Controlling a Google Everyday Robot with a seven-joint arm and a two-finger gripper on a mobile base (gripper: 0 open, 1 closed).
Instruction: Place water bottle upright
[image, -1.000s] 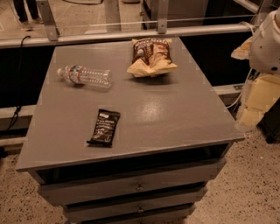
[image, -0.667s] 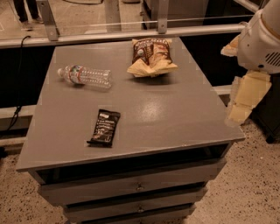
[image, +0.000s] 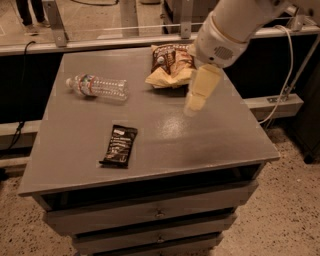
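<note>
The water bottle (image: 99, 87) is clear and ribbed, and lies on its side at the back left of the grey table top (image: 200, 140), with its cap pointing left. My gripper (image: 192, 107) hangs from the white arm over the table's middle right, pointing down. It is well to the right of the bottle and holds nothing that I can see. It hovers just in front of the chip bag.
A brown and yellow chip bag (image: 170, 67) lies at the back right. A black snack bar wrapper (image: 119, 145) lies front left. Drawers (image: 160, 212) sit below the top. A cable (image: 282, 75) hangs at the right. A rail runs behind the table.
My arm has swung in from the table's right edge to over its middle right. The bottle, chip bag and wrapper have not moved.
</note>
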